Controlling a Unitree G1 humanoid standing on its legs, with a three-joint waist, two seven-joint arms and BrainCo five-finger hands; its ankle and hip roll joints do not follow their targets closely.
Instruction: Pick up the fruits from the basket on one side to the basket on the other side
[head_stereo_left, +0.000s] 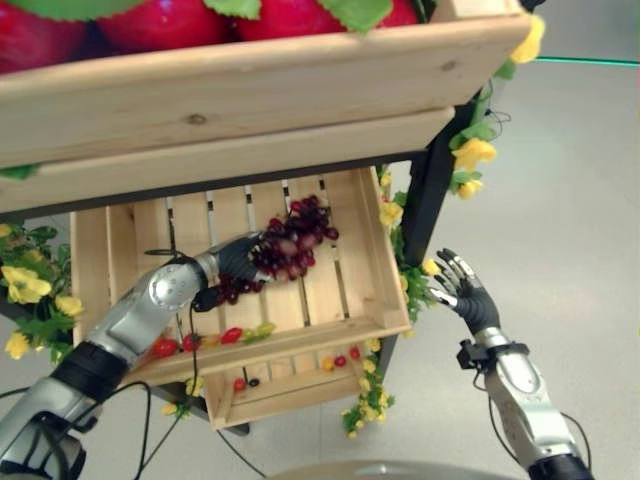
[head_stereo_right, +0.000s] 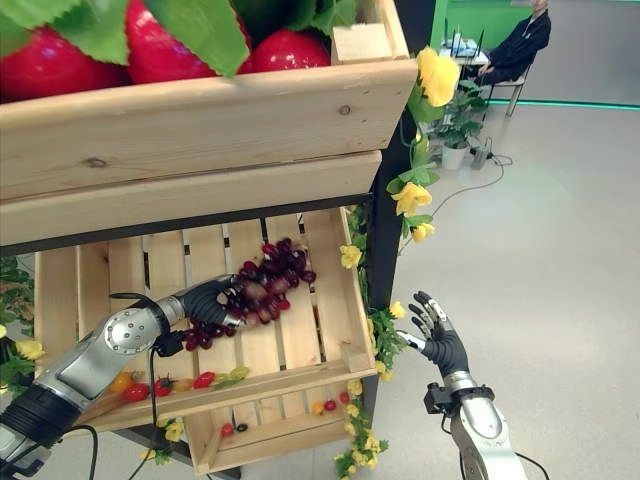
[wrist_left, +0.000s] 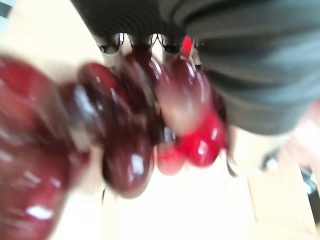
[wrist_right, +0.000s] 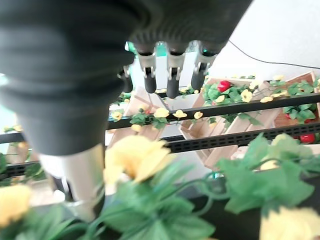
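Inside the lower crate (head_stereo_left: 372, 262), under the upper crate (head_stereo_left: 250, 90) of big red fruit, the left hand (head_stereo_left: 232, 262) lay on a bunch of dark red grapes (head_stereo_left: 290, 245). Its fingers were opening round the near-left end of the bunch, while the rest trailed away to the far right over the slats. Whether the bunch was lifted or resting on the slats I could not tell.

By the look of it the grapes would handle as a light, loose, floppy thing: glossy, rounded berries that could slip against smooth fingers, with the free end likely to swing and snag on the crate's right wall or the upper crate's edge when raised. A hold nearer the thick middle, or on the stem if one could be found, would probably carry it better than a hold on the end berries.

The head views showed the whole layout, including small red and yellow fruits (head_stereo_left: 232, 335) along the crate's near rail and the right hand (head_stereo_right: 437, 335) out to the right of the stand with fingers spread, holding nothing. The left wrist view gave only shiny berries pressed close against the hand's cover. The right wrist view showed straight fingers (wrist_right: 171, 70) above yellow flowers (wrist_right: 134, 159) and leaves.
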